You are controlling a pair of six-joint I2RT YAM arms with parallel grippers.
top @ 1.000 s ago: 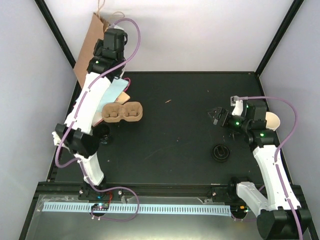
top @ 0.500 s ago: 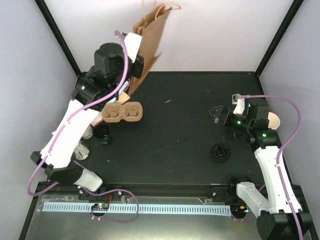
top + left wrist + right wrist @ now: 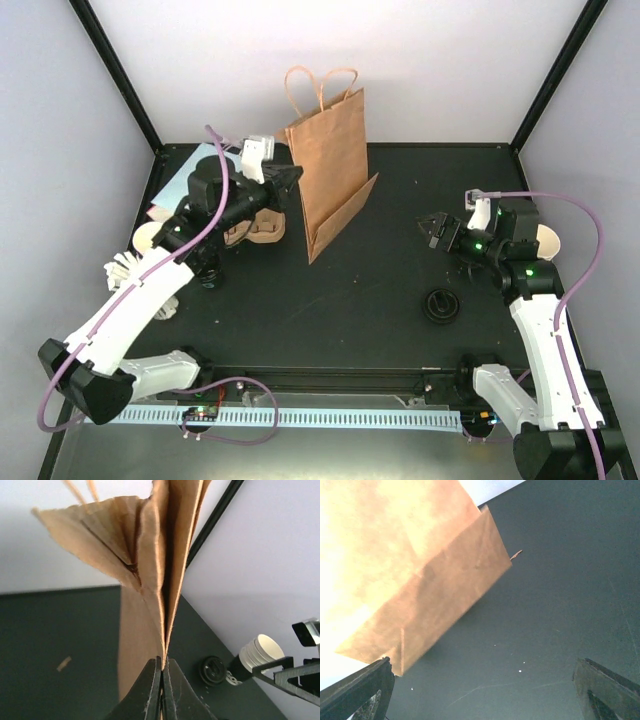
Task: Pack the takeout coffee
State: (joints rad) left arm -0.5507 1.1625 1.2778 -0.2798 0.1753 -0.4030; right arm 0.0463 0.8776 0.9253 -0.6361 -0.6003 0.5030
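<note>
Brown paper fills the middle of the left wrist view, where the bag (image 3: 150,580) is cut off at the top. Only the overhead view shows the bag (image 3: 335,165) whole, upright with its handles up at the back of the table (image 3: 380,300). Whether its base rests on the table is hard to tell.

A cardboard tray (image 3: 268,230) is mostly hidden behind the left arm. The right-hand cup (image 3: 546,240) sits at the table's right edge, half covered by the right arm, with only its cream mouth clear. The left-hand cup (image 3: 147,237) peeks out at the left edge. Both stand well apart from the bag.

The left gripper (image 3: 290,180) has its fingers (image 3: 150,685) pressed together on the bag's folded side edge. The right gripper (image 3: 432,232) is spread wide, holds nothing and faces the bag.

The left wrist view shows the right-hand cup (image 3: 260,652) from low down, with a loose black lid (image 3: 212,669) near it. From above, that lid (image 3: 441,304) lies flat near the right arm. The right wrist view, glaring white at its upper left, shows the bag's lower part (image 3: 430,590) and a small scrap (image 3: 516,555) beside its corner.
</note>
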